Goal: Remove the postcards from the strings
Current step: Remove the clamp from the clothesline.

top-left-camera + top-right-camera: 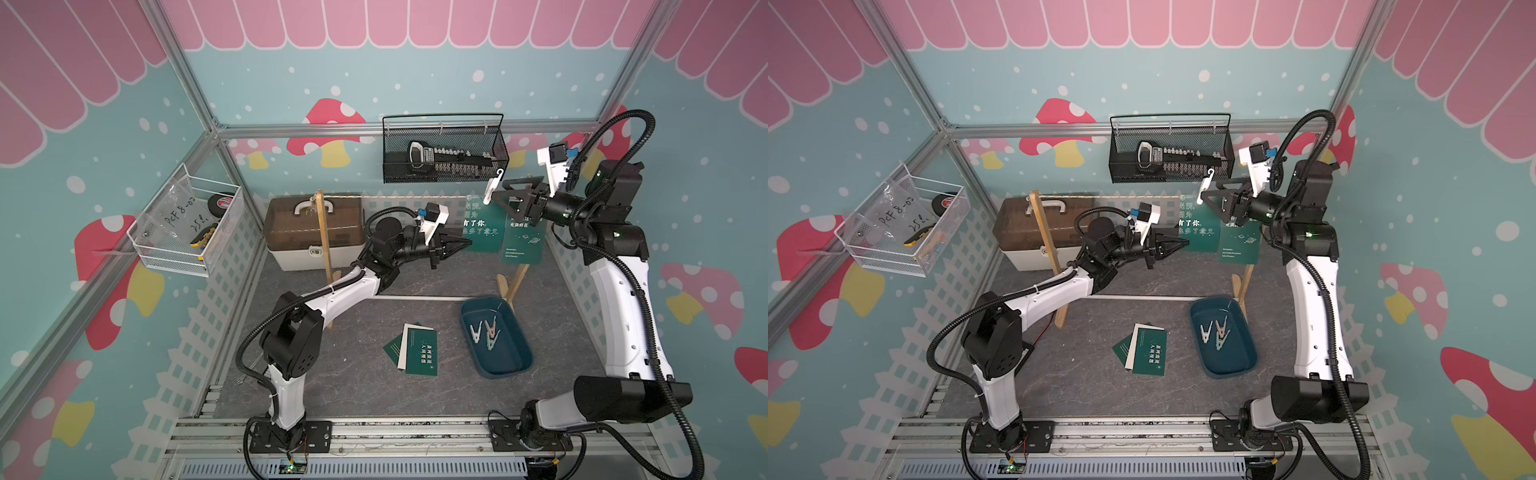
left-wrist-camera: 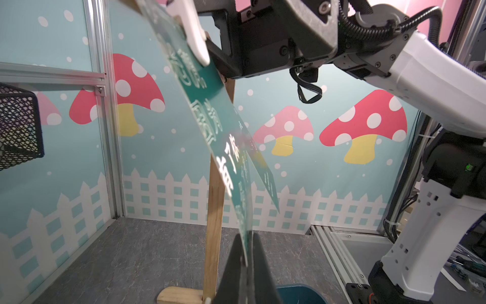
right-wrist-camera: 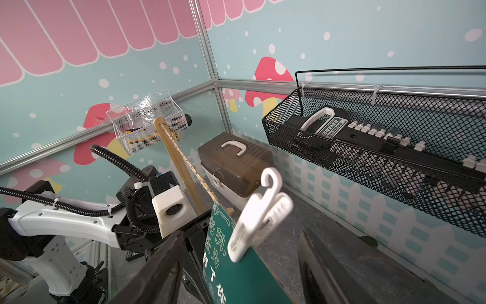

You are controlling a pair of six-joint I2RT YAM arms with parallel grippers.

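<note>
The left gripper (image 1: 466, 246) is pressed together on the lower corner of a dark green postcard (image 1: 482, 232) with large white Chinese text; the left wrist view shows that card's bottom edge pinched between the two black fingers (image 2: 259, 263). The card hangs tilted below the beige cord (image 1: 415, 196), which runs between the tops of two wooden posts (image 1: 324, 241). A white clothespin (image 1: 494, 187) is clipped on the card's top edge. The right gripper (image 1: 498, 192) sits at that clothespin with its jaws spread. In the right wrist view the clothespin (image 3: 259, 213) stands between the two parted fingers (image 3: 163, 258), and whether either finger touches it cannot be told. Whether the clothespin also grips the cord cannot be told either.

Just beside this card, toward the right post, hangs a second green postcard (image 1: 523, 245) with smaller print, partly behind the right gripper in both top views.

Three more postcards (image 1: 415, 349) lie stacked on the grey table (image 1: 353, 386) in front of the posts: a green one on top, a white one under it, another green one at the bottom. Near them stands a dark blue tray (image 1: 509, 359) holding three pastel clothespins (image 1: 484, 332). The tray's far end is close to the foot of the right post
</note>
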